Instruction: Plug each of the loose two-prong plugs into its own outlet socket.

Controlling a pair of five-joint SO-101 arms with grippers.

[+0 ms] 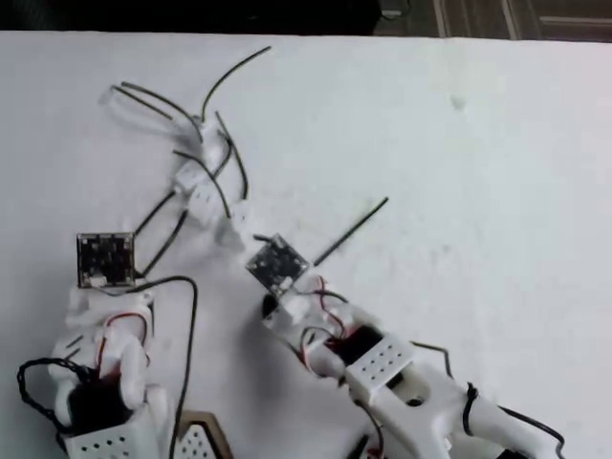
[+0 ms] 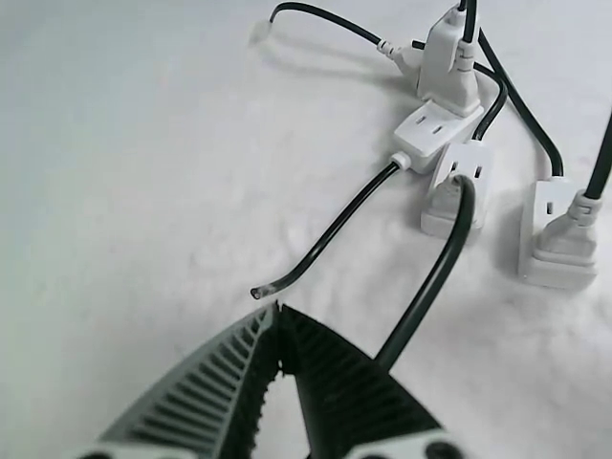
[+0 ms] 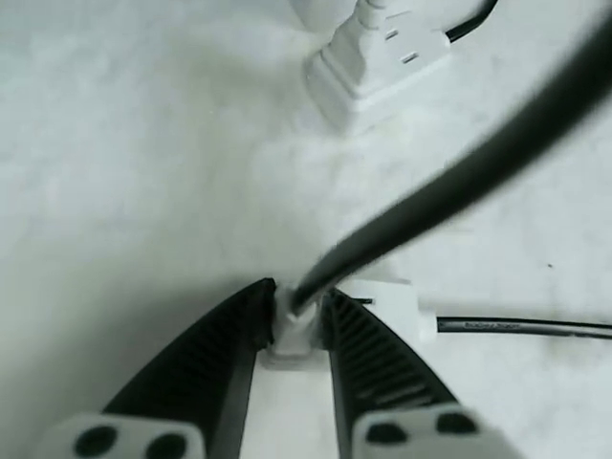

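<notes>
Where the right gripper (image 3: pixel 298 298) comes down on the white tabletop (image 3: pixel 115 143), we see it clenched on a white two-prong plug (image 3: pixel 290 337) with a thick black cord (image 3: pixel 459 182). The plug sits against a white socket block (image 3: pixel 397 306), though we cannot tell whether its prongs are seated. The left gripper (image 2: pixel 279 320) hovers low over bare table, well apart from this, its 2 ribbed jaws pressed together on nothing. A black cable (image 2: pixel 430 277) runs just beside it to a cluster of white plugs and sockets (image 2: pixel 459 177) lying near.
</notes>
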